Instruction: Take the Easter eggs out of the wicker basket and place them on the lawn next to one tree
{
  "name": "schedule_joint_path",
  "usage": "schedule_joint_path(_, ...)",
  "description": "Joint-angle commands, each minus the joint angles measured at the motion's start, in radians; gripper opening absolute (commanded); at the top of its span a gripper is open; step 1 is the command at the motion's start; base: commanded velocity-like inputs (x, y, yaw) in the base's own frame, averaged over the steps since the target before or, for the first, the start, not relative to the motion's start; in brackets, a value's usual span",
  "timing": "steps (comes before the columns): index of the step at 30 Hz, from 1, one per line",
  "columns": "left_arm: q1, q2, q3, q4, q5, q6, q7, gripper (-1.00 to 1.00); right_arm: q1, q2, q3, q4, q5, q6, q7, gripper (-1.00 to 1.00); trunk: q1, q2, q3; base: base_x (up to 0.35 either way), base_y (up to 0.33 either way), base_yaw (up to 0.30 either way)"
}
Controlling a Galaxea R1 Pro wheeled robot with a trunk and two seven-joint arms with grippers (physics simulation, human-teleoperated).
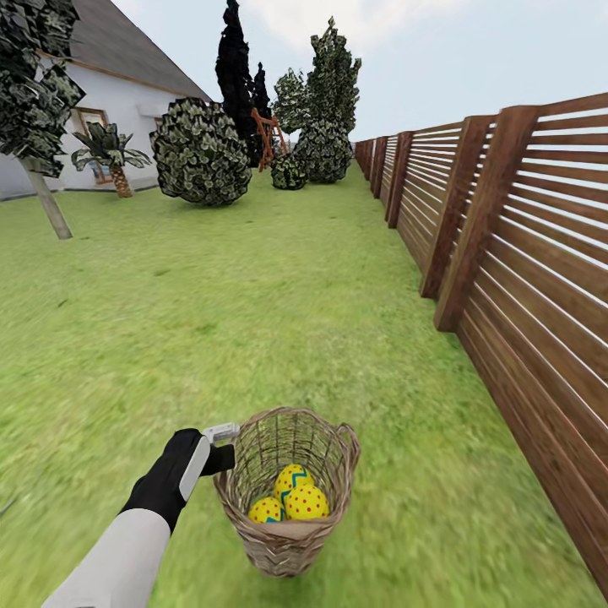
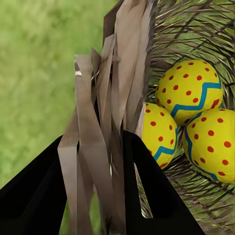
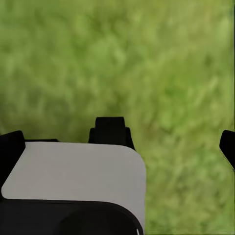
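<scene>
The wicker basket (image 1: 287,523) hangs above the lawn (image 1: 253,295) low in the head view. Three Easter eggs (image 1: 306,503), yellow with red dots and teal zigzags, lie together in its bottom. My left gripper (image 1: 221,447) is shut on the basket's left rim. In the left wrist view its black fingers (image 2: 152,196) clamp the woven rim (image 2: 112,122), with the eggs (image 2: 188,90) just beyond inside. A tree (image 1: 46,198) with a pale trunk stands far off at the left. My right gripper (image 3: 118,144) hangs open over grass, fingertips (image 3: 227,147) wide apart.
A brown slat fence (image 1: 523,253) runs along the right side, close to the basket. Round bushes (image 1: 201,152) and dark trees stand at the far end, beside a white house (image 1: 127,93). Open grass stretches ahead and to the left.
</scene>
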Motion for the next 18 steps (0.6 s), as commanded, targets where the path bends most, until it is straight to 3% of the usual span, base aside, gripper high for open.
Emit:
schedule_joint_path(1,-0.001,-0.001,0.003,-0.001,0.019,0.003,0.009,-1.0,-0.001,0.0,-0.009,0.002,0.009,-0.005,-0.001,1.0,0.0,0.0,-0.001,0.318,0.0,0.062)
schedule_joint_path(18,-0.001,-0.001,0.003,-0.003,0.019,0.003,0.009,-1.0,0.0,0.001,-0.004,0.004,0.018,-0.006,-0.002,1.0,0.0,0.0,-0.002,0.318,0.0,0.28)
